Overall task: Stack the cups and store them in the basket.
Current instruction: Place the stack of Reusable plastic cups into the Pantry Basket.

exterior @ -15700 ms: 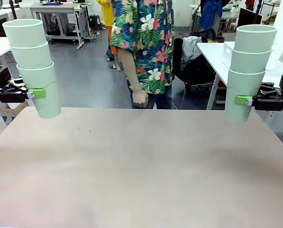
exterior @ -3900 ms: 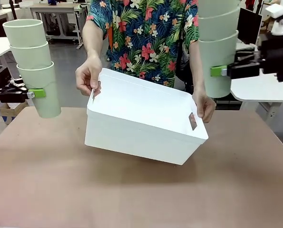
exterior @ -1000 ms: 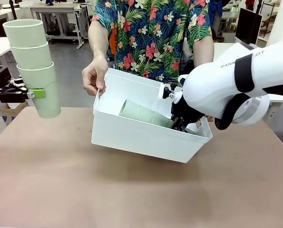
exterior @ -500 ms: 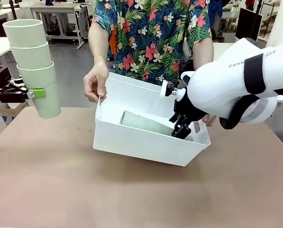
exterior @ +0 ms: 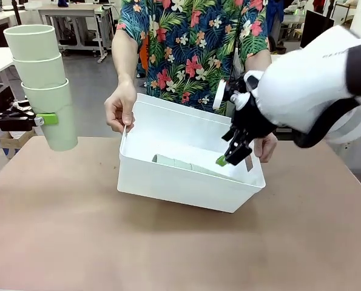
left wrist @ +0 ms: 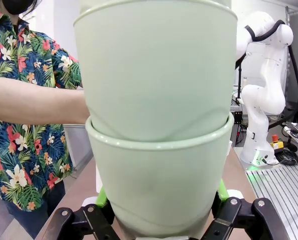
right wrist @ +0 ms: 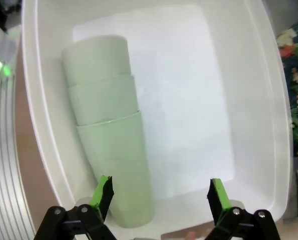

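One cup stack [right wrist: 106, 125] lies in basket [exterior: 186, 188]; right gripper [exterior: 227, 159] spread, empty, above it; left gripper [exterior: 50, 119] clamped on other cup stack [exterior: 42, 79], nine o'clock of basket; next, probably: carry over, lay alongside.

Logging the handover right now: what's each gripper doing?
Left gripper: shut on a stack of three cups.
Right gripper: open above the basket, with another cup stack lying inside.

White rectangular plastic basket [exterior: 180, 185]: near wall is hiding most of the pale mint-green plastic tumbler stack [exterior: 174, 162] inside. Second stack [left wrist: 156, 165]: upper cup is running off-frame.
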You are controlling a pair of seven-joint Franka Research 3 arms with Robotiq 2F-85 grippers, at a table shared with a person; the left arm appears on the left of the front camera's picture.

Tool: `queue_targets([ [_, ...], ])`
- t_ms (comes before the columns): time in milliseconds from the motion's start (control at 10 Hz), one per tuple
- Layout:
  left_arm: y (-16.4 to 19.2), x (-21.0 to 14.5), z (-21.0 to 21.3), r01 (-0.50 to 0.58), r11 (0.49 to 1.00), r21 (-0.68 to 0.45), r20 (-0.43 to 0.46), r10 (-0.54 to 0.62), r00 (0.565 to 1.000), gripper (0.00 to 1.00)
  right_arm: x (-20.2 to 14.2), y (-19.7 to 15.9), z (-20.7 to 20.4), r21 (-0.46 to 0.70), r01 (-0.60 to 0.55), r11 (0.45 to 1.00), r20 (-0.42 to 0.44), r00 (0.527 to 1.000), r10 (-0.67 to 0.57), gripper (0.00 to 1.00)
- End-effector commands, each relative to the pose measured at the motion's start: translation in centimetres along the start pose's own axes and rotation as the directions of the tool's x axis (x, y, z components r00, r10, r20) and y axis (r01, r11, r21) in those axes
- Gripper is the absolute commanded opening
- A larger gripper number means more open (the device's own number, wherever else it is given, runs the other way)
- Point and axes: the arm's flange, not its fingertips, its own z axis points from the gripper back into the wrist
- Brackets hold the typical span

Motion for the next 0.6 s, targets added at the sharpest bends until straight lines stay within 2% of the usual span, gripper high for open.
queue_targets([
  [0,-0.2,0.4,-0.1,0.011,1.0,-0.004,0.004,-0.011,1.0,0.87,-0.2,-1.3,3.2,0.046,0.046,0.998,0.122,0.991,-0.051,1.0],
  [300,-0.2,0.4,-0.1,0.011,1.0,-0.004,0.004,-0.011,1.0,0.87,-0.2,-5.2,8.0,0.099,0.095,0.991,0.274,0.954,-0.119,1.0],
  [500,-0.2,0.4,-0.1,0.011,1.0,-0.004,0.004,-0.011,1.0,0.87,-2.8,-8.0,11.9,0.145,0.104,0.984,0.38,0.912,-0.152,1.0],
])
